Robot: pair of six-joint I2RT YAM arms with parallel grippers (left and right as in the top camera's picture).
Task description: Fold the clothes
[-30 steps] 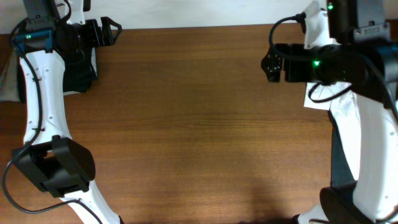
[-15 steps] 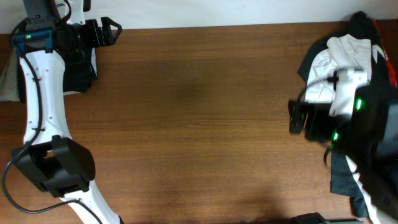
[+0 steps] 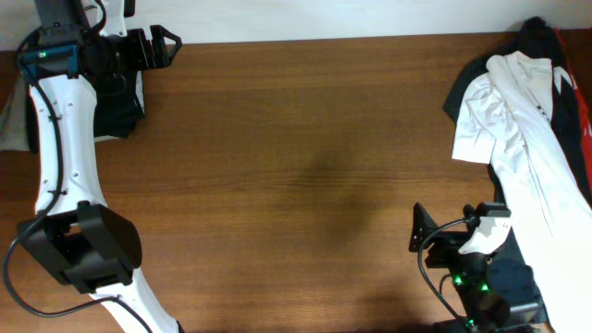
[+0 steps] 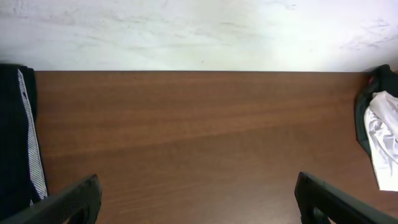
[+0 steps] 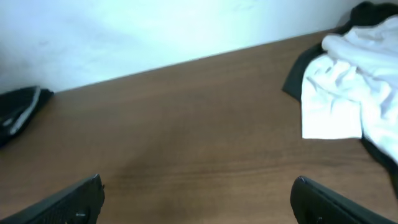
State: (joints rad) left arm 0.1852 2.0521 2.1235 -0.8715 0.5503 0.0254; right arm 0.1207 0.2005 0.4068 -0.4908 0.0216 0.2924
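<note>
A heap of clothes lies at the table's right edge: a white shirt on top of dark garments with a red strip. The heap also shows in the right wrist view and the left wrist view. A folded dark garment with a striped edge lies at the far left, also in the left wrist view. My left gripper is open and empty at the far left corner. My right gripper is open and empty near the front right, left of the heap.
The brown wooden table spans the view, with a white wall behind its far edge. A light cloth lies at the far left edge beside the left arm.
My right arm has swung from the far right back toward the front right edge, uncovering the heap of clothes. The left arm has not moved.
</note>
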